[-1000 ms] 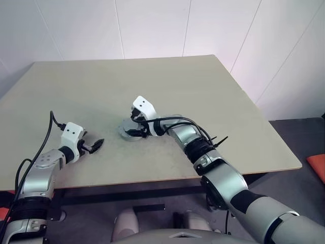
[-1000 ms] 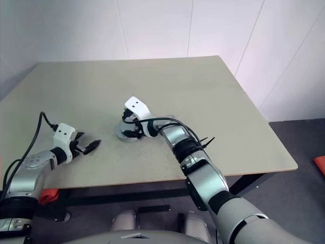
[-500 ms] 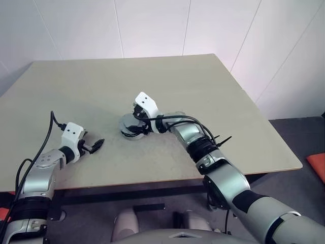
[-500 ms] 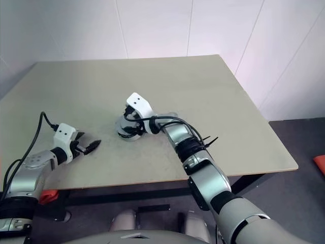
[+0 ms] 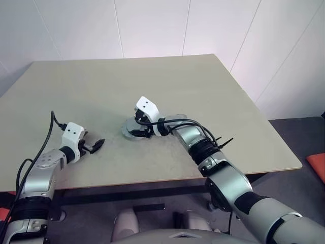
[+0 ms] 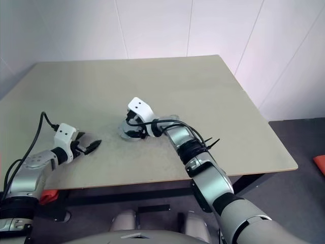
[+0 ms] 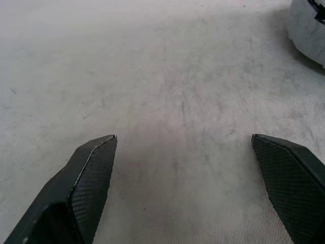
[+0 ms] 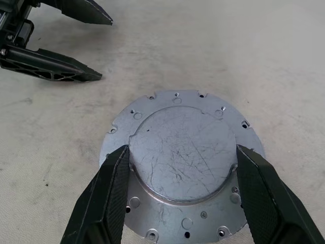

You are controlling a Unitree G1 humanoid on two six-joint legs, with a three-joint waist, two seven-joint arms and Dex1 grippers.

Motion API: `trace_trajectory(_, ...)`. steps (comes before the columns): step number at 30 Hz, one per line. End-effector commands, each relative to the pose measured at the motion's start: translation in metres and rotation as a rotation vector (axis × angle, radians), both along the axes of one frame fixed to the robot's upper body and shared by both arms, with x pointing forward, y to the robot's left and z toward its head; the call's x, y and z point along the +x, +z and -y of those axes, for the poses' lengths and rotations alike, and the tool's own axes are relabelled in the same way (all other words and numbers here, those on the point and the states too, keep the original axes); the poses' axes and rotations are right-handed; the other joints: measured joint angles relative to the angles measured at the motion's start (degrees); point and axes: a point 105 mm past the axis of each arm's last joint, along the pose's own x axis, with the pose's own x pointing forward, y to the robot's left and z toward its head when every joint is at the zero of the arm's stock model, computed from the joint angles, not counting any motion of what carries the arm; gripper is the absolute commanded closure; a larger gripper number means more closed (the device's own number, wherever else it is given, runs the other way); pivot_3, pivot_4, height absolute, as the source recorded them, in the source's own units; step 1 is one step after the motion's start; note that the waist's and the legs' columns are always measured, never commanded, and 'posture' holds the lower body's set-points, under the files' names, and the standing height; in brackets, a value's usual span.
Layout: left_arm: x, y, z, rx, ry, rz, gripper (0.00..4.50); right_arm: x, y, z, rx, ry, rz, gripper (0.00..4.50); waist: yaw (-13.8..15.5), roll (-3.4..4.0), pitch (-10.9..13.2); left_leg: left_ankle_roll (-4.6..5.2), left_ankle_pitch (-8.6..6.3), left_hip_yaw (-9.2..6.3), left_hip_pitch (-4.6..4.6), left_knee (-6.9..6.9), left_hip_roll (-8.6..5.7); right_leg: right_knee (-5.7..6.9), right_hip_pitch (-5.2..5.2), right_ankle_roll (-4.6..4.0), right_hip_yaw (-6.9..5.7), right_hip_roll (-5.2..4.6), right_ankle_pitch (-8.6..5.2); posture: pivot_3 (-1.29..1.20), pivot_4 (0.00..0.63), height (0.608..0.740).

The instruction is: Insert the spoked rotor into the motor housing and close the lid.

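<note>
The lid (image 8: 182, 168), a flat grey disc with a notched rim and a raised round centre, lies on top of the motor housing (image 7: 310, 28), whose silver-grey side wall shows in the left wrist view. My right gripper (image 8: 181, 150) reaches down over it from the right, one finger on each side of the raised centre and against its edge. In the head views this stack (image 5: 129, 130) sits mid-table under that gripper. My left gripper (image 5: 96, 145) hovers open above bare table, well to the left of the housing. The spoked rotor is hidden.
The beige table (image 5: 203, 86) stretches wide behind and to the right of the housing. Its front edge (image 5: 152, 180) runs close below both arms. A black cable loops along my right forearm (image 5: 188, 124).
My right hand has shifted slightly to the right over the lid. The left arm has kept still.
</note>
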Motion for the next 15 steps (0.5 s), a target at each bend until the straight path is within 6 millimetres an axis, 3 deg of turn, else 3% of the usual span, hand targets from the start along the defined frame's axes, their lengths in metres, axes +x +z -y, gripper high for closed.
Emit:
trace_trajectory(1, 0.005, 0.013, 0.004, 0.015, -0.018, 0.05, 0.0, 0.006, 0.015, -0.002, 0.053, -0.023, -0.001, 1.43, 0.0, 0.0, 0.0, 0.0, 0.0, 0.0, 0.0, 0.0, 0.0, 0.0, 0.0, 0.0, 0.0, 0.0, 0.0, 0.0, 0.0, 0.74)
trace_trajectory(8, 0.004, 0.012, 0.004, 0.014, -0.019, 0.047, 0.0, 0.005, 0.026, -0.005, 0.106, -0.012, -0.034, 1.43, 0.0, 0.0, 0.0, 0.0, 0.0, 0.0, 0.0, 0.01, 0.0, 0.01, 0.0, 0.0, 0.0, 0.0, 0.0, 0.0, 0.0, 0.74)
trace_trajectory(15, 0.004, 0.012, 0.005, 0.013, -0.018, 0.049, 0.0, 0.007, 0.01, 0.0, 0.018, -0.029, -0.01, 1.43, 0.0, 0.0, 0.0, 0.0, 0.0, 0.0, 0.0, 0.01, 0.0, 0.01, 0.0, 0.0, 0.0, 0.0, 0.0, 0.0, 0.0, 0.74)
